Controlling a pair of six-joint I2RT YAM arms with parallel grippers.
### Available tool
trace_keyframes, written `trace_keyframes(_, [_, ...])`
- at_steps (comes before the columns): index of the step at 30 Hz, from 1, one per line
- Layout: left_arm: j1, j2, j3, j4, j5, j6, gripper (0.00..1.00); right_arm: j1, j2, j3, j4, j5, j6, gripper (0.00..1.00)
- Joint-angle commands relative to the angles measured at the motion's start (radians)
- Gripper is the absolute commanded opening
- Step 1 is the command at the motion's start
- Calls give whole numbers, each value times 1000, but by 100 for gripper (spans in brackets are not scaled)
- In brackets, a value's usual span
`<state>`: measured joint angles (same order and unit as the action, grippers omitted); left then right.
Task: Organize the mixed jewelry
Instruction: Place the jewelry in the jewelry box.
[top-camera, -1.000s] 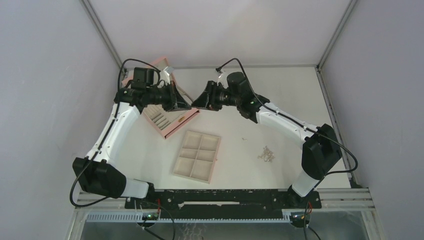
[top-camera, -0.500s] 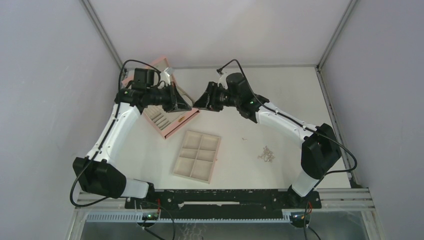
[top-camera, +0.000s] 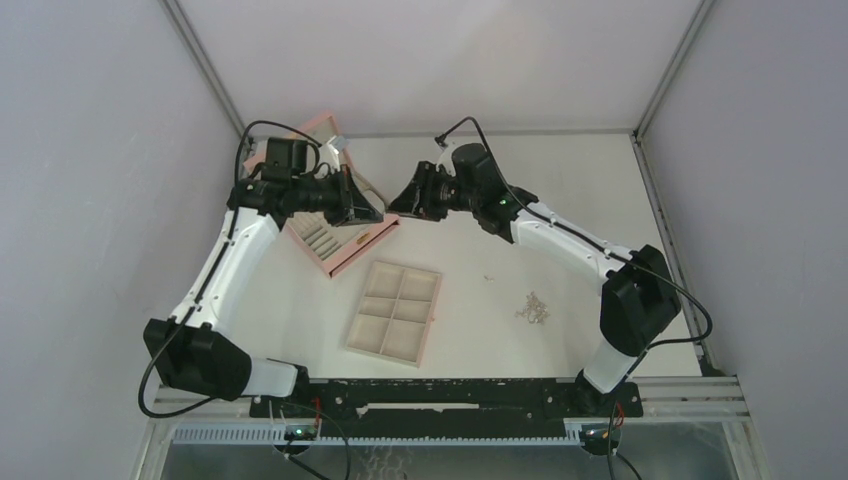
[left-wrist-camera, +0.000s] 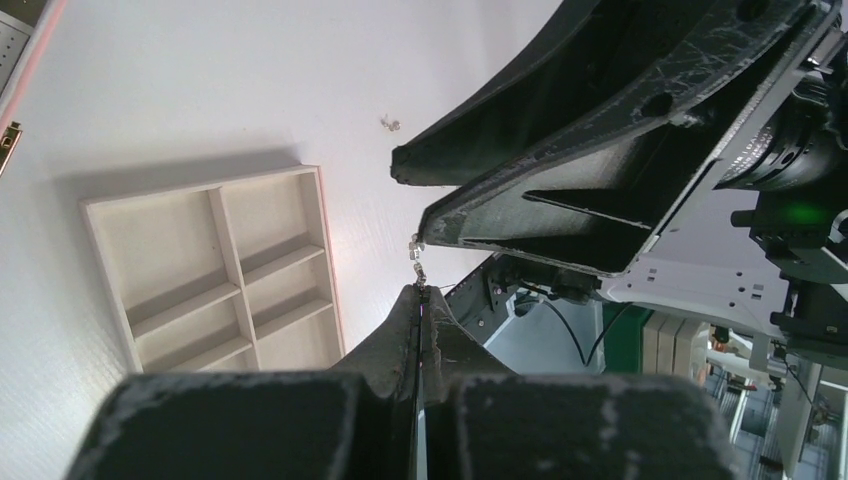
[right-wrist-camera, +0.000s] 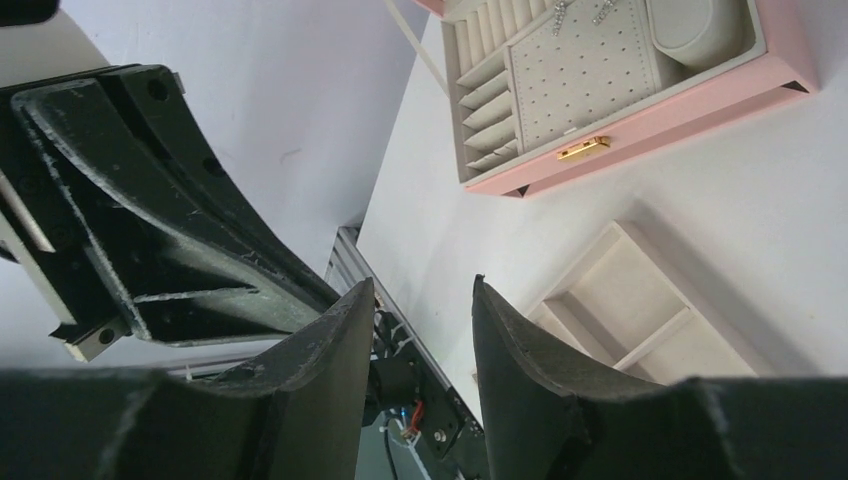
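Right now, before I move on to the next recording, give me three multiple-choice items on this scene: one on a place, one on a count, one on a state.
1. The jewelry heap lies:
A. on the table, right of the beige tray
B. inside that tray
C. on the floor

2. The tray's compartments number:
A. four
B. six
C. nine

3. The left gripper has its jaws:
A. wide open
B. pinched shut on a thin chain
C. out of view

Answers:
1 A, since the heap sits on bare table apart from the tray.
2 B, since the dividers make two columns of three.
3 B, since the left wrist view shows the tips meeting, with small links poking out beyond them.
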<state>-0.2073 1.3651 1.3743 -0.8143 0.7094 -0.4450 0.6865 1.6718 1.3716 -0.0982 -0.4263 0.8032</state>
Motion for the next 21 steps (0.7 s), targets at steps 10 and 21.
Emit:
trace_keyframes(10, [-1, -45, -3, 26, 74, -14, 0, -58, -21, 117, -94, 34, -73, 51])
trace_keyframes(21, [15, -44, -23, 61, 78, -38, 0, -54, -136, -31, 25, -129, 56, 46])
